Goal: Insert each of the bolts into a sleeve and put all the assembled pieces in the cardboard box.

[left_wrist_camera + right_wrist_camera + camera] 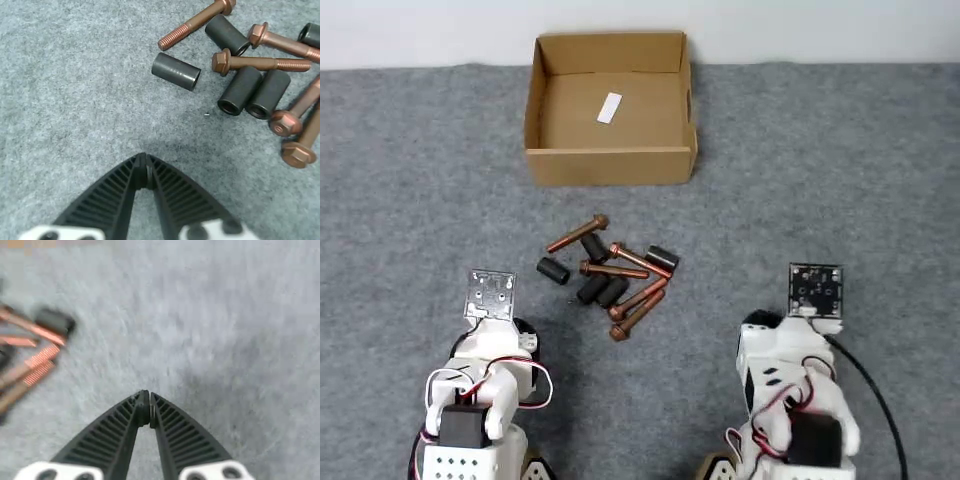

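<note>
The left gripper (145, 167) had its fingers pressed together on nothing, poised over the grey mat (60, 100) just short of the pile. The right gripper (146, 407) was likewise closed and empty, over bare mat on the pile's other side. Between the arms lay the bolts (613, 269) and the sleeves (592, 290) in one loose heap, none yet mated. Beyond the heap stood the cardboard box (610, 165) with a white slip (609, 108) on its floor. The crowding looked like the main hazard. Two sleeves lay side by side and touching, and several bolts crossed or leaned on their neighbours, so a jaw closing there could well have caught two pieces or knocked others away. Being round, the parts would probably have rolled at any nudge. The lone sleeve (176, 71), lying apart from the rest, seemed the safest first pick. Mating also carried risk: a bolt presented slightly tilted might have caught on the sleeve's rim or pushed it out of the grip. A piece carried low could have struck the box wall.
</note>
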Tool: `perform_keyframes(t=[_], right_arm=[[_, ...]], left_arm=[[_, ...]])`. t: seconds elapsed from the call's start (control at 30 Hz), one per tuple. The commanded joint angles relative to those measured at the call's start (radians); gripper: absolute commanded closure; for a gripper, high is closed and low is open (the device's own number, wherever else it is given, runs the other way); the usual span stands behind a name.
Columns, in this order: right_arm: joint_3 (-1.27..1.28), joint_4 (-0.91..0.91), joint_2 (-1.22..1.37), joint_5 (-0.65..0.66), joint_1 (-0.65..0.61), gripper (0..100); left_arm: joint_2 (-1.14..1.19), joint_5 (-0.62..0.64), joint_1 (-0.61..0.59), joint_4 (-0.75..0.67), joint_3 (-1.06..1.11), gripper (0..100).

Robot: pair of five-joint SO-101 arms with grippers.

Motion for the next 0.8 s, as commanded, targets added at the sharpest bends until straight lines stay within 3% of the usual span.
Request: perform_keyframes(t=[0.0, 0.2, 0.4, 0.6, 0.77], right_arm=[[-0.253, 0.036, 0.186, -0.029, -0.038, 99.1], [-0.706, 0.17, 0.734, -0.02, -0.173, 99.1], [-0.977, 0.234, 1.148, 0.219, -0.248, 99.1], [-1.109, 0.223, 1.372, 0.572, -0.282, 99.1], [-1.215, 0.223, 1.567, 0.6, -0.364, 99.1]], left_arm=[[-0.003, 0.008, 0.008, 0.006, -0.007, 99], [-0.003, 0.008, 0.008, 0.006, -0.007, 99], [-0.003, 0.008, 0.008, 0.006, -0.007, 99], [-0.003, 0.008, 0.008, 0.006, -0.007, 99], [-0.003, 0.008, 0.008, 0.006, -0.007, 99]])
